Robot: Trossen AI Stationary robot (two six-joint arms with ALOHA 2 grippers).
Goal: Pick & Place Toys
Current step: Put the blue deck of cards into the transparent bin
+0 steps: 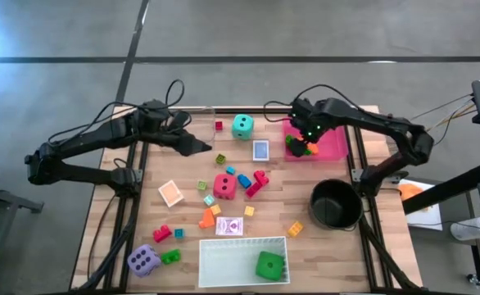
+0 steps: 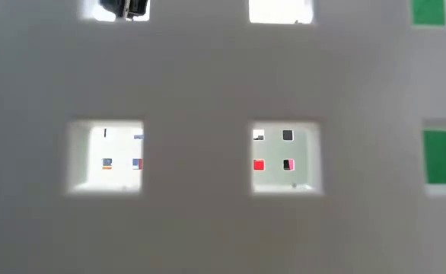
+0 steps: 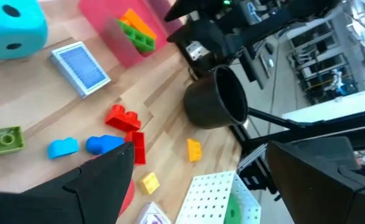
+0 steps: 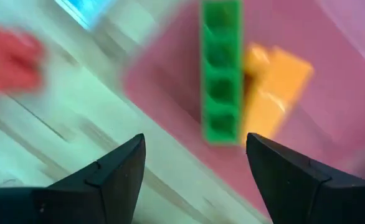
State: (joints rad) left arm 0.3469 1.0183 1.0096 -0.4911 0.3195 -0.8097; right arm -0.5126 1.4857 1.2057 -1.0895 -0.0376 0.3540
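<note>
- High view: my right gripper (image 1: pixel 305 139) hangs over the pink tray (image 1: pixel 332 147) at the far right of the table (image 1: pixel 322 246). A green block (image 1: pixel 293 144) and an orange block (image 1: pixel 308 150) lie in the tray just below it. I judge the step in hand to be the release of a block into this tray, so I lift straight up and clear the tray wall before I swing away.
- High view: my left gripper (image 1: pixel 201 147) waits over the far left of the table, well apart from the tray. The red die (image 1: pixel 224 185), teal die (image 1: pixel 242 126), purple die (image 1: pixel 142 260) and many small blocks lie loose on the wood. The green die (image 1: pixel 269 265) sits in the white tray (image 1: pixel 224 260).
- Low view: a perforated white wall fills the picture. It shows only scraps of colour through the holes, so I take no guidance from it.
- Left wrist view: my left fingers stand spread with nothing between them. Ahead lie a blue card (image 3: pixel 81 68), a red block (image 3: pixel 122 118) and the black pot (image 3: pixel 217 99).
- Right wrist view: my right fingers stand apart and grasp nothing. The green block (image 4: pixel 220 81) and orange block (image 4: pixel 276 87) rest on the pink tray floor between and beyond the tips. I keep the fingers spread during the lift so neither tip drags a block back out.
</note>
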